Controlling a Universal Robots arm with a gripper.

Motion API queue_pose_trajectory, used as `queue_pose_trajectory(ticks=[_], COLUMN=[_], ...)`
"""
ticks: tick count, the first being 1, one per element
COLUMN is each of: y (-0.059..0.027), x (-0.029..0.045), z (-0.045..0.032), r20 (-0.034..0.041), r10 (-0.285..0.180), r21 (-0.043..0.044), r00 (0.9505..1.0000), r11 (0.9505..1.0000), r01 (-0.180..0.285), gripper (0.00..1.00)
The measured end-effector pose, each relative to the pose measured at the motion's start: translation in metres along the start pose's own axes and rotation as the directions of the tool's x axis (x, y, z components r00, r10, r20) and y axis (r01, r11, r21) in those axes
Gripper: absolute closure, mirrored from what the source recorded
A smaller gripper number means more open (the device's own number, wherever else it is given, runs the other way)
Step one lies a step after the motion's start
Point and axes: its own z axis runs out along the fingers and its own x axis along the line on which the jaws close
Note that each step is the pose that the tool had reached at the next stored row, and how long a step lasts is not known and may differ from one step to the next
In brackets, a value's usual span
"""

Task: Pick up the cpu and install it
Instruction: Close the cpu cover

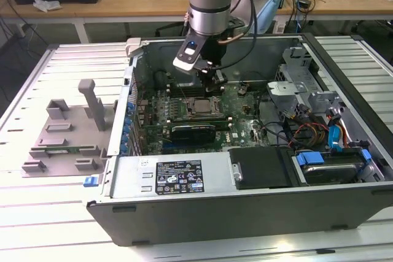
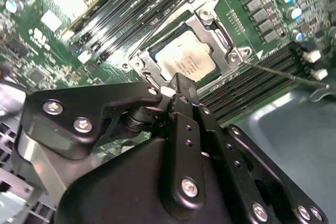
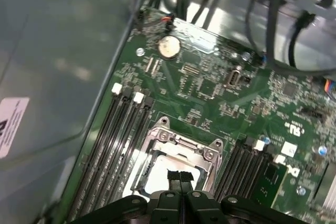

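While the arm's black gripper (image 1: 214, 83) is hanging inside the open grey metal computer case (image 1: 245, 191) in the exterior view, the cpu (image 1: 199, 106), a small flat square chip with a dull silver-grey metal top, is lying just below the jaws in the green motherboard's socket.

In the second wrist view the gripper (image 2: 180, 83) is keeping its jaws pressed together, pinching nothing. The cpu (image 2: 185, 60) is sitting flat just beyond their tips, inside the silver metal socket frame (image 2: 206, 10). A thin metal wire lever (image 2: 283, 73) is jutting out to one side of the jaws and is looking unlatched.

In the first wrist view the gripper (image 3: 179, 176) is hovering with its jaws over the near edge of the cpu (image 3: 153, 174).

Picking and seating are looking done. The chip does not seem to be getting clamped down yet, judging by that loose lever.
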Motion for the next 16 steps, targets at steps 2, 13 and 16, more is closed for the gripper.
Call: queue_pose_trajectory(ticks=[2, 13, 16], y=[0.0, 0.0, 0.0], x=[0.0, 0.0, 0.0], z=[0.0001, 0.0005, 0.0007], r20=[-0.0003, -0.0019, -0.002], r10=[-0.035, -0.286, -0.362], r21=[-0.0003, -0.0025, -0.0028], r00=[0.9994, 0.9581, 0.9321], r11=[0.9994, 0.9581, 0.9321], r01=[0.035, 0.286, 0.362], gripper=[0.89, 0.89, 0.89])
